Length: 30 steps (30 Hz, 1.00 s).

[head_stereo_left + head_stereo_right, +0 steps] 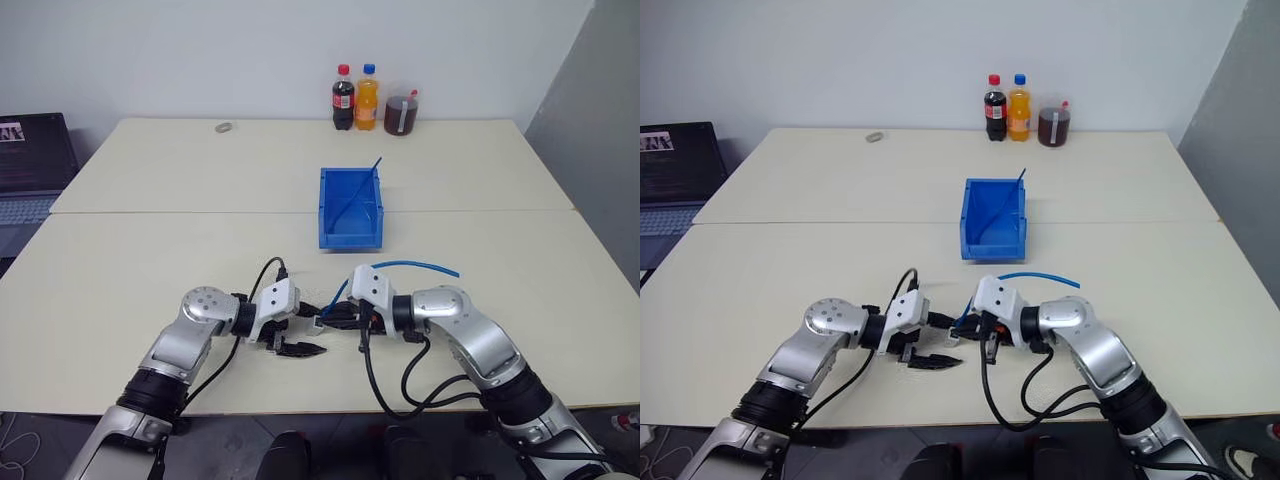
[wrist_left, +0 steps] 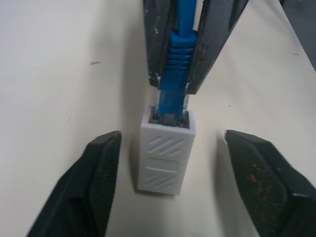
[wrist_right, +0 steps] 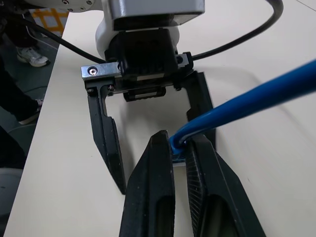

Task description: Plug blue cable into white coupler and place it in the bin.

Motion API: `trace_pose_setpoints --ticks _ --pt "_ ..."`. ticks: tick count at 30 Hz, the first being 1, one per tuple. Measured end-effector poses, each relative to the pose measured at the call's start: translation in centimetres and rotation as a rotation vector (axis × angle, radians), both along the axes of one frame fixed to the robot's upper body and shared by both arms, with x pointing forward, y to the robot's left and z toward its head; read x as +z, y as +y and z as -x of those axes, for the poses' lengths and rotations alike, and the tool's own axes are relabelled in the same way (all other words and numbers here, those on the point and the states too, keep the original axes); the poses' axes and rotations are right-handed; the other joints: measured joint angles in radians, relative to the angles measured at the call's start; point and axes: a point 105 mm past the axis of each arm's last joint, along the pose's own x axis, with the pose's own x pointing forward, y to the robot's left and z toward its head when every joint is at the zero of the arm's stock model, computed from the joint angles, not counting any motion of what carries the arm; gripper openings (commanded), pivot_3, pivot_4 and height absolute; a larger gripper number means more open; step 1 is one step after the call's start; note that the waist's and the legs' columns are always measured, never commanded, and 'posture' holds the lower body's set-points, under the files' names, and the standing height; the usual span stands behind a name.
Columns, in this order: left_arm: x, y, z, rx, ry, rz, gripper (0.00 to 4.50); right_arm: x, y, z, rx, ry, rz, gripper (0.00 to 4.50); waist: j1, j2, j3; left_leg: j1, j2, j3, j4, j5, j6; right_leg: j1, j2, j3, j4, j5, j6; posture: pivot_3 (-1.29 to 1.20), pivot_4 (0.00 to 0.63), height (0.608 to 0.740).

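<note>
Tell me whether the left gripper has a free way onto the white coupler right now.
Probably yes. The left gripper is open, one finger on each side of the white coupler, nothing between. The right gripper holds the blue cable above it, clear of those sides.

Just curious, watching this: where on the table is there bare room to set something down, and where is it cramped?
Bare: the table left of the bin, and right of it toward the edge. Crowded: the front middle, where left tool, right tool, blue cable and white coupler meet, and by the bottles.

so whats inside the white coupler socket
The blue cable's plug sits in the white coupler's socket, with the right gripper shut on its boot. How deep the plug goes is hidden by the coupler's walls.
</note>
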Motion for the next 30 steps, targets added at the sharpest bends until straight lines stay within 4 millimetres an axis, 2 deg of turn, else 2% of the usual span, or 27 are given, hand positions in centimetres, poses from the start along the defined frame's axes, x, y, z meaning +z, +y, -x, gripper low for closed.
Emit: trace_pose_setpoints --ticks 2,4,8,12,16,18,20,22,24,27,30 --pt "1.0 0.3 -0.4 0.031 -0.038 0.018 4.50 0.3 -0.1 0.1 -0.004 0.009 -0.013 0.06 0.000 0.000 0.001 -0.007 0.000 -0.001 0.003 0.000 0.000 -0.006 0.000 -0.001 0.002 0.001 -0.001 0.00 0.150 0.740" --pt "1.7 0.7 -0.8 0.069 -0.056 0.036 4.50 0.8 -0.5 -0.2 -0.027 0.015 -0.031 0.06 0.000 0.000 0.002 -0.007 0.000 -0.001 0.004 0.000 0.000 -0.006 0.000 -0.001 0.002 0.003 -0.005 0.00 0.150 0.740" --pt "3.5 2.1 -1.7 0.174 -0.083 0.084 4.50 4.3 -2.0 -1.5 -0.126 -0.021 -0.135 0.06 0.000 -0.004 0.011 -0.007 0.000 -0.001 0.004 0.000 0.000 -0.006 0.000 -0.001 0.002 0.003 -0.005 0.00 0.150 0.740" --pt "4.6 2.5 -2.1 0.233 -0.085 0.120 4.50 7.1 -2.5 -2.9 -0.193 -0.020 -0.232 0.06 -0.001 -0.005 0.017 -0.007 0.000 -0.001 0.004 0.000 0.000 -0.006 0.000 -0.001 0.002 0.003 -0.005 0.00 0.150 0.740" --pt "6.7 3.1 -3.5 0.314 -0.119 0.127 4.50 13.2 -4.1 -8.5 -0.383 -0.067 -0.372 0.06 -0.004 -0.004 0.023 -0.007 0.000 -0.001 0.004 0.000 0.000 -0.006 0.000 -0.002 0.003 0.005 -0.005 0.00 0.150 0.740" --pt "7.7 3.4 -4.1 0.328 -0.153 0.127 4.50 14.5 -4.4 -10.5 -0.443 -0.071 -0.392 0.06 -0.004 -0.004 0.023 -0.007 0.000 0.000 0.003 0.000 0.000 -0.006 0.000 -0.001 0.002 0.006 -0.005 0.00 0.150 0.740" --pt "8.5 3.4 -4.7 0.340 -0.178 0.127 4.50 14.1 -4.0 -13.0 -0.509 -0.023 -0.377 0.06 -0.006 -0.004 0.023 -0.007 0.000 0.001 0.003 0.000 0.000 -0.007 0.000 0.000 0.003 0.006 -0.006 0.00 0.150 0.740" --pt "9.1 3.3 -5.2 0.335 -0.199 0.124 4.50 13.0 -3.8 -15.1 -0.558 0.031 -0.328 0.76 -0.007 -0.003 0.023 -0.008 -0.001 0.002 0.004 0.000 0.000 -0.007 -0.001 0.000 0.002 0.006 -0.006 0.00 0.150 0.740" --pt "9.2 3.1 -5.4 0.329 -0.207 0.119 4.50 12.3 -3.9 -15.9 -0.579 0.049 -0.293 1.08 -0.007 -0.003 0.023 -0.009 -0.001 0.002 0.003 0.000 0.000 -0.008 -0.001 0.000 0.002 0.006 -0.006 0.00 0.150 0.740" --pt "9.2 3.0 -5.5 0.324 -0.206 0.114 4.50 11.0 -4.2 -16.6 -0.565 0.047 -0.184 1.87 -0.009 -0.003 0.023 -0.015 -0.001 0.004 0.004 -0.001 -0.002 -0.014 -0.002 0.002 0.002 0.006 -0.006 0.00 0.150 0.740" --pt "9.2 2.9 -5.5 0.321 -0.205 0.112 4.50 10.7 -4.7 -16.6 -0.527 0.017 -0.103 2.74 -0.010 -0.003 0.023 -0.025 -0.001 0.004 0.006 0.001 -0.005 -0.025 -0.002 0.001 0.004 0.007 -0.007 0.00 0.150 0.740"
